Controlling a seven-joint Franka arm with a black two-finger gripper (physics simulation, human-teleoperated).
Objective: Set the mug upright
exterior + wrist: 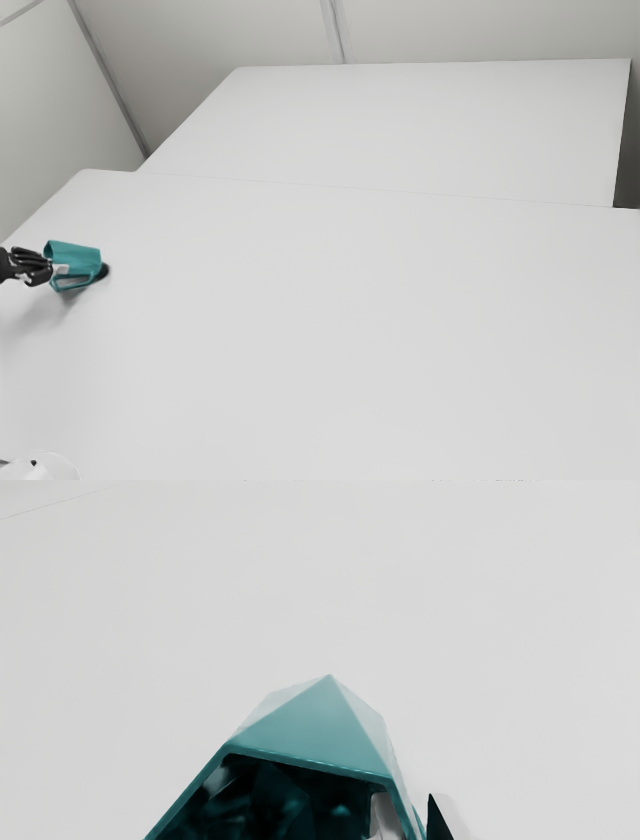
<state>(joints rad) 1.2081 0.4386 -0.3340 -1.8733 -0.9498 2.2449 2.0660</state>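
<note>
My gripper (38,268) is at the exterior view's left edge, right against the mouth end of a teal mug (84,257). The mug lies over on its side, its mouth toward my hand and its handle low on the near side. Whether it touches the table is unclear. In the wrist view the faceted mug (320,735) has its dark opening facing the camera. A dark pointed part of my gripper (439,822) stands just outside the mug's wall. What the gripper holds, if anything, is hidden.
The white table (340,320) spreads toward the exterior view's right, with a second white surface (400,125) beyond it. A round white object (45,468) sits at the lower left corner. Pale walls (220,35) rise behind.
</note>
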